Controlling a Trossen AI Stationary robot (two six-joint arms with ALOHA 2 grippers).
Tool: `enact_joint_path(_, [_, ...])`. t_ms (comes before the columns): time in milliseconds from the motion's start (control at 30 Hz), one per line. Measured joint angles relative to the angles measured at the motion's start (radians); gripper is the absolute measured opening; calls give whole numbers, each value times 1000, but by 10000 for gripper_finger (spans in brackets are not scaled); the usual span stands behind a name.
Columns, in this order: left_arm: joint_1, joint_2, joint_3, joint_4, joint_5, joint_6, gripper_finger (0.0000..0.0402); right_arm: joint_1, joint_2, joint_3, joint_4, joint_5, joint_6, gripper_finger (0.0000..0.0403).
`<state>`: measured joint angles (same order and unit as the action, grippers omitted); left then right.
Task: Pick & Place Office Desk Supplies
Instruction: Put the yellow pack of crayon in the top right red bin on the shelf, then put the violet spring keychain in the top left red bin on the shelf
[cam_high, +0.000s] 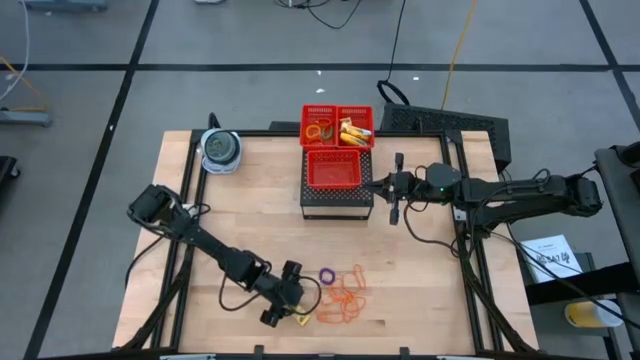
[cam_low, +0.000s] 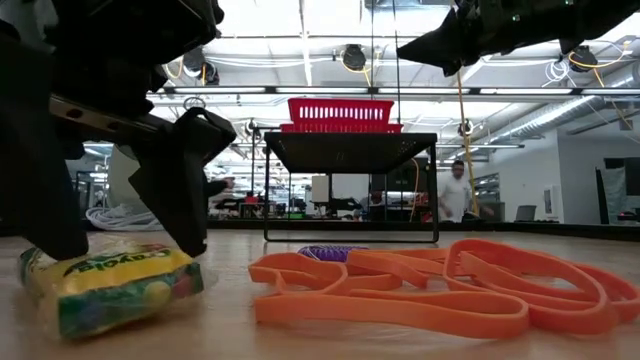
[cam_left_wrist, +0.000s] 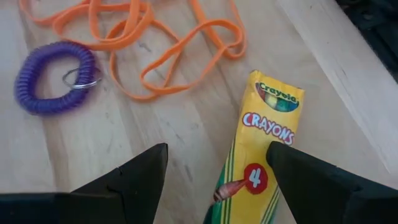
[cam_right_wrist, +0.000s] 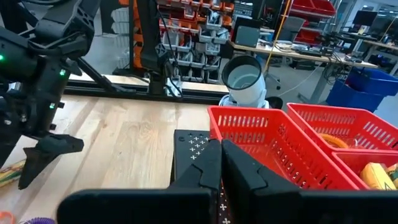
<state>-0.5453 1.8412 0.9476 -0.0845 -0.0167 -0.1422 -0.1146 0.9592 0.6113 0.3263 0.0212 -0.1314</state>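
A yellow crayon packet (cam_left_wrist: 264, 130) lies flat on the table near its near edge (cam_high: 301, 318). My left gripper (cam_left_wrist: 216, 152) is open and low over it; in the low view its fingers (cam_low: 190, 190) straddle the packet (cam_low: 110, 285). A purple coil ring (cam_left_wrist: 53, 78) and a tangle of orange rubber bands (cam_left_wrist: 143, 37) lie just beyond, flat on the wood (cam_high: 345, 295). My right gripper (cam_high: 393, 187) is shut and empty, hovering right of the red basket (cam_high: 338, 170). My left gripper comes at the crayon packet from above, slanting, with one finger (cam_left_wrist: 311, 180) over the packet's long edge (cam_left_wrist: 273, 162) and the other on bare wood beside it. Whether a finger touches the packet, I cannot tell. The packet lies flat on the table.
Red mesh baskets sit on a black stand (cam_high: 337, 205) at the table's far middle; the two behind (cam_high: 338, 127) hold rings and yellow items. A round blue-grey container (cam_high: 220, 150) stands at the far left corner. Bare wood lies between the stand and the bands.
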Motion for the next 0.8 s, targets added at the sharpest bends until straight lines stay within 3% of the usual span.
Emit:
enact_joint_path(67, [-3, -2, 0, -14, -88, -43, 294, 0, 0, 0, 0, 0, 0, 4])
enact_joint_path(200, [18, -5, -3, -37, -364, -172, 294, 0, 0, 0, 0, 0, 3, 4])
enact_joint_path(267, [35, -4, -4, -44, -415, -194, 294, 0, 0, 0, 0, 0, 15, 4])
enact_joint_path(800, [80, -140, -6, -64, -329, -61, 294, 0, 0, 1, -4, 0, 16, 4])
